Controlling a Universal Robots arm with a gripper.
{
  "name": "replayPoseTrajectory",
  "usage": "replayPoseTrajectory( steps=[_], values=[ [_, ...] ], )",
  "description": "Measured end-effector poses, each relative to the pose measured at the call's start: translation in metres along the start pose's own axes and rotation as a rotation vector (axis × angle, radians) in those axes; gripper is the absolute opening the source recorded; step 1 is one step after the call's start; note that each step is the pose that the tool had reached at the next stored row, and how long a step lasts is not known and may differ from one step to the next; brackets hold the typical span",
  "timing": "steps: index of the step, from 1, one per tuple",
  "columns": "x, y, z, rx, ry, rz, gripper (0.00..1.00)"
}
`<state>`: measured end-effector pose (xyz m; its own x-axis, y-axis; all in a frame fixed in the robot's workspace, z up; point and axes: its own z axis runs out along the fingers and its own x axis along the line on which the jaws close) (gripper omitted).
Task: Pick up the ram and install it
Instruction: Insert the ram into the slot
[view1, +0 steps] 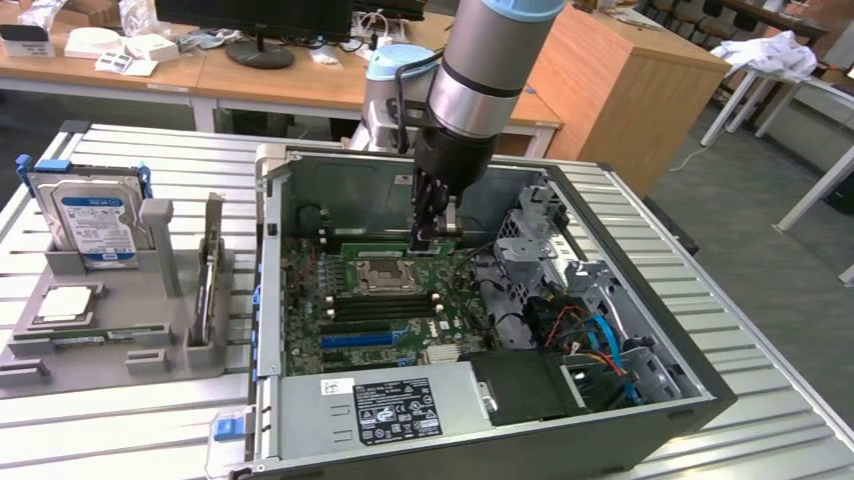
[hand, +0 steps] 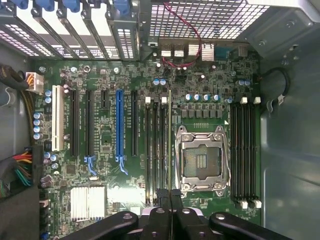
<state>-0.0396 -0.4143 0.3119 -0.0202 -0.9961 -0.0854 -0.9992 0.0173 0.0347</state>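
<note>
The pincer grips the thin green ram stick above the black memory slots, seemingly not yet seated.

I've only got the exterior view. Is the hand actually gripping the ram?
Observer: Yes, the wrist view shows the hand shut on the ram, seen edge-on.
Operator: How does it sit against the slots?
Observer: It runs parallel to the slots, along their edge nearest the CPU socket.
</note>
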Motion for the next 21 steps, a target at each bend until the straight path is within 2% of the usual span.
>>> replayPoseTrajectory(
  steps=[11,21],
  values=[
    [0.0034,0.0,-0.0004,-0.0065,0.0003,0.001,0.11],
    [0.0037,-0.0002,-0.0005,-0.0066,0.0003,0.001,0.11]
  ],
)
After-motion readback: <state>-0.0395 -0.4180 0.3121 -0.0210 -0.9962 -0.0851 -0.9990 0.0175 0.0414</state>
